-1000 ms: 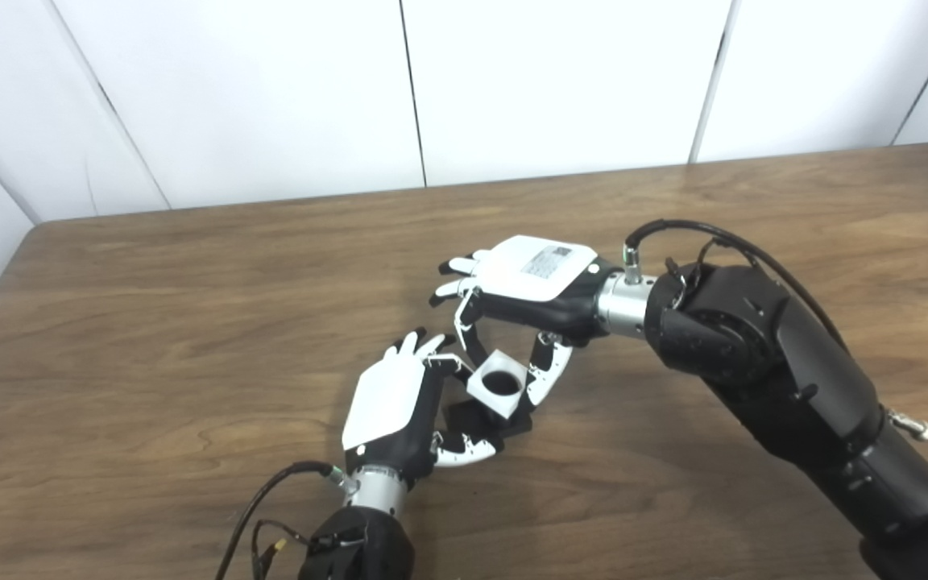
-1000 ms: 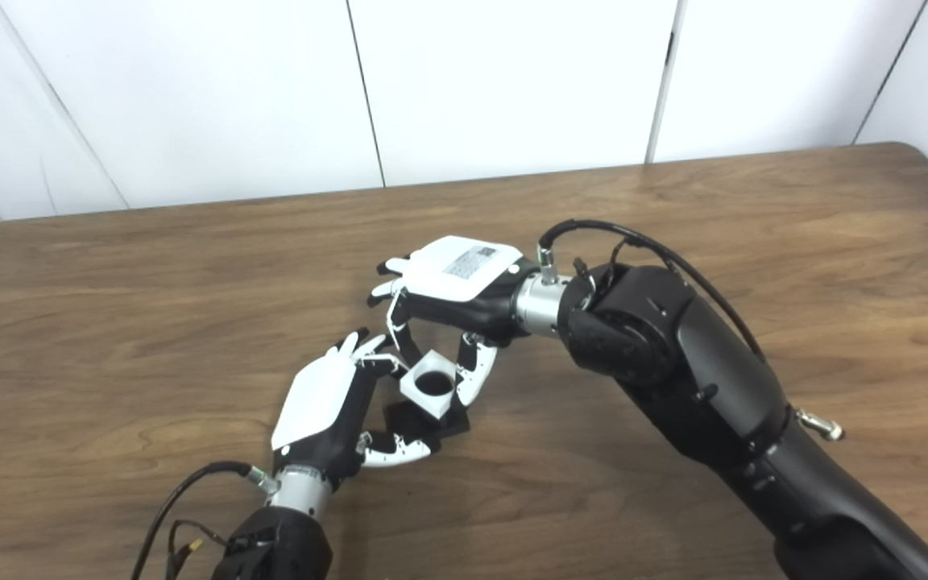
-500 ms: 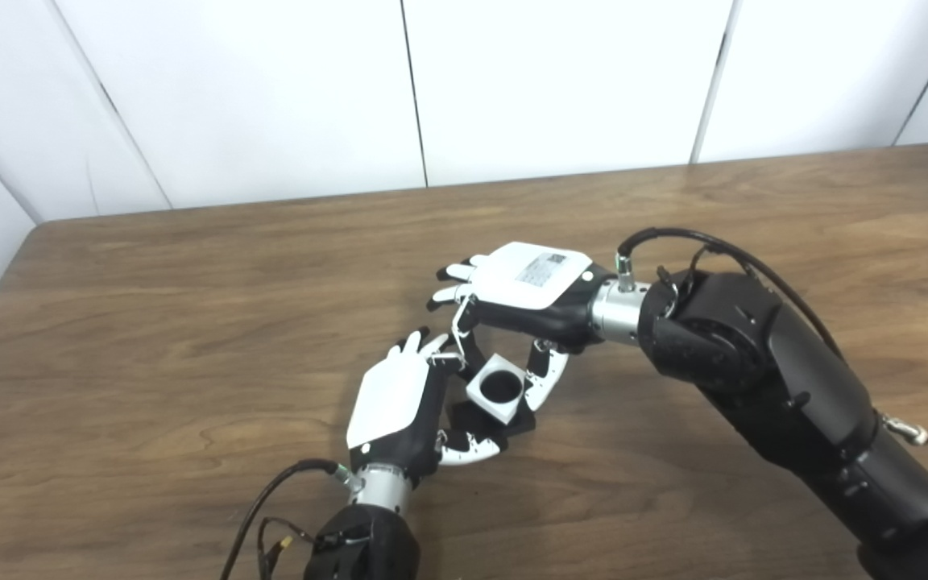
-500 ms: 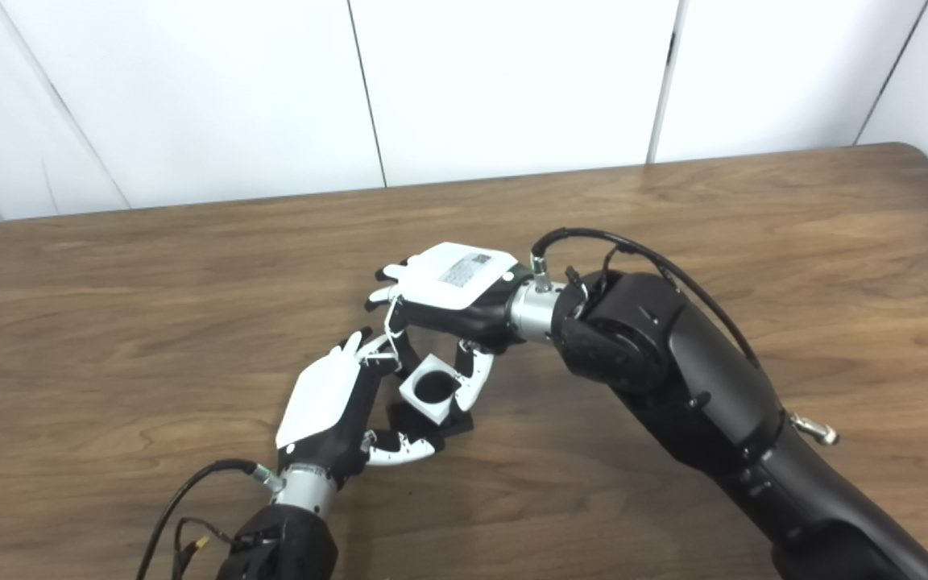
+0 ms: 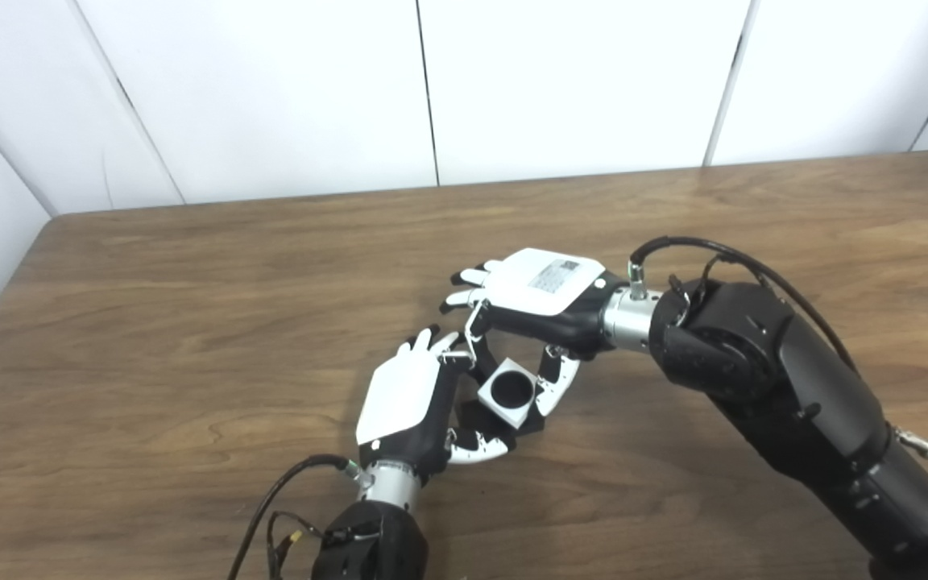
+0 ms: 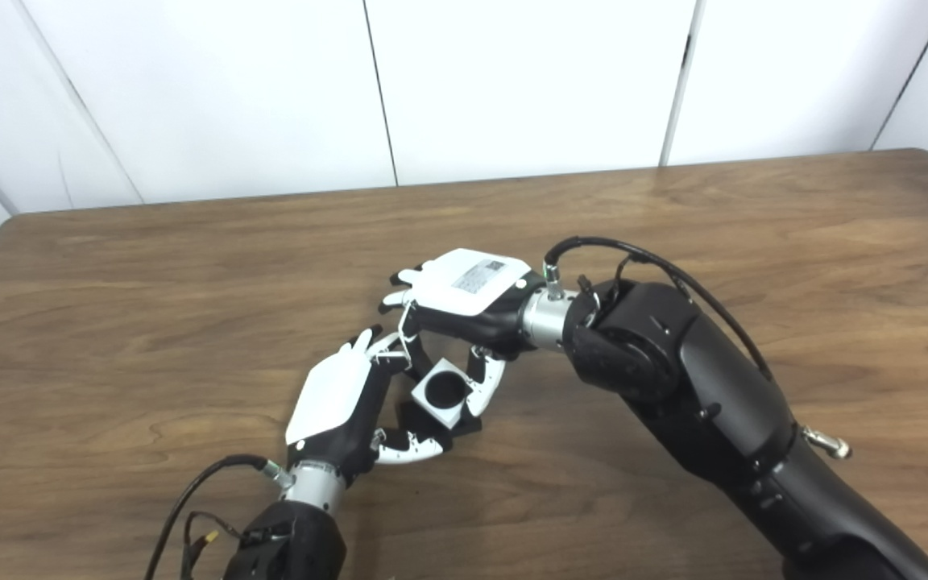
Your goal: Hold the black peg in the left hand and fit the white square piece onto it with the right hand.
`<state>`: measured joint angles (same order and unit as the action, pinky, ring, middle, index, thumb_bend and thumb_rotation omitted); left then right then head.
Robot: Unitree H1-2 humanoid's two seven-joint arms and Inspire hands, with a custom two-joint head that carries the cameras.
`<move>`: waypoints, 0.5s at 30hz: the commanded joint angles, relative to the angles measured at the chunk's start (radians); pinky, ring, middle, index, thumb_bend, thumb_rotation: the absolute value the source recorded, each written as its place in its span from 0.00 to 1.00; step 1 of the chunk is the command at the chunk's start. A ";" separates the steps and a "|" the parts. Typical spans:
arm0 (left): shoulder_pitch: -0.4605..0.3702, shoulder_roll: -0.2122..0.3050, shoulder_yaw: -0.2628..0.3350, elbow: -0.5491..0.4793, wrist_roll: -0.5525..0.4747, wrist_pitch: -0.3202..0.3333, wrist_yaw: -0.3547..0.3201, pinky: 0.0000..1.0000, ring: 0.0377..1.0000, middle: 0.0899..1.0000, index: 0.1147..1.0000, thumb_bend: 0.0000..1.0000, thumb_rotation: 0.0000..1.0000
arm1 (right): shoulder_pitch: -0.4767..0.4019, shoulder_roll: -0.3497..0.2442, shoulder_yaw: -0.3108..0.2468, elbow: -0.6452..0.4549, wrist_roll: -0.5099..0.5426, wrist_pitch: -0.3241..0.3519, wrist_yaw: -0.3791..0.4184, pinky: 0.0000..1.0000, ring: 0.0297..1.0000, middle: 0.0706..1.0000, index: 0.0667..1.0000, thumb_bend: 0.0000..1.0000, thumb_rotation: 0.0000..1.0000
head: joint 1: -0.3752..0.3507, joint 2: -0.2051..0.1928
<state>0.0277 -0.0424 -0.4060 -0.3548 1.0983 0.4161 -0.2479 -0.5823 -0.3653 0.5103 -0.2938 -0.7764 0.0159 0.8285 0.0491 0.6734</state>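
A white square piece [image 5: 506, 392] with a round dark hole in its top is pinched between the fingers and thumb of my right hand [image 5: 540, 300], which reaches in from the right, palm down. Directly beneath it sits the black peg piece [image 5: 486, 422], mostly hidden; only its dark base shows. My left hand [image 5: 412, 399] curls around that base from the left, thumb under its near edge. The white piece rests on or just over the black part; how deep it sits cannot be seen. In the right eye view the white piece [image 6: 441, 391] shows the same.
The brown wooden table [image 5: 190, 306] spreads wide on all sides of the hands. White wall panels [image 5: 512, 80] stand behind its far edge. Cables loop off both wrists.
The whole picture has shifted a little, so the camera moved. Both hands stay closed on their pieces; the white piece sits slightly lower against the black base.
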 commanded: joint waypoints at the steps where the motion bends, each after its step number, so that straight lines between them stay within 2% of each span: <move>1: -0.016 -0.008 -0.001 -0.021 0.018 0.000 0.002 1.00 1.00 0.90 0.43 0.52 0.06 | -0.026 -0.006 -0.017 -0.007 0.007 -0.025 -0.025 1.00 1.00 0.92 0.45 0.53 0.15 | 0.000 0.001; 4: -0.012 -0.005 0.001 -0.021 0.009 -0.010 0.013 1.00 1.00 0.90 0.43 0.52 0.06 | -0.022 -0.011 -0.019 -0.004 0.005 -0.027 -0.028 1.00 1.00 0.91 0.45 0.53 0.15 | -0.002 0.003; 5: -0.011 -0.004 0.001 -0.022 0.008 -0.011 0.013 1.00 1.00 0.90 0.43 0.52 0.06 | -0.022 -0.014 -0.019 -0.002 0.002 -0.027 -0.028 1.00 1.00 0.91 0.51 0.68 0.18 | 0.001 0.005; 6: -0.011 -0.004 0.001 -0.023 0.008 -0.011 0.011 1.00 1.00 0.90 0.43 0.52 0.06 | -0.021 -0.016 -0.019 -0.001 0.000 -0.027 -0.028 1.00 1.00 0.92 0.55 0.78 0.21 | 0.001 0.005; 7: -0.010 -0.003 0.002 -0.024 0.007 -0.011 0.011 1.00 1.00 0.90 0.43 0.52 0.06 | -0.021 -0.017 -0.019 0.000 -0.001 -0.027 -0.028 1.00 1.00 0.92 0.57 0.81 0.22 | 0.000 0.006; 15: -0.006 0.002 0.005 -0.028 0.009 -0.012 0.012 1.00 1.00 0.89 0.43 0.52 0.07 | -0.008 -0.023 -0.046 0.019 0.014 -0.034 -0.056 0.99 1.00 0.92 0.63 0.88 0.28 | 0.003 0.009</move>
<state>0.0302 -0.0414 -0.4037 -0.3563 1.0974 0.4141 -0.2475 -0.5554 -0.3770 0.4911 -0.2649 -0.7707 -0.0020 0.8082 0.0506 0.6826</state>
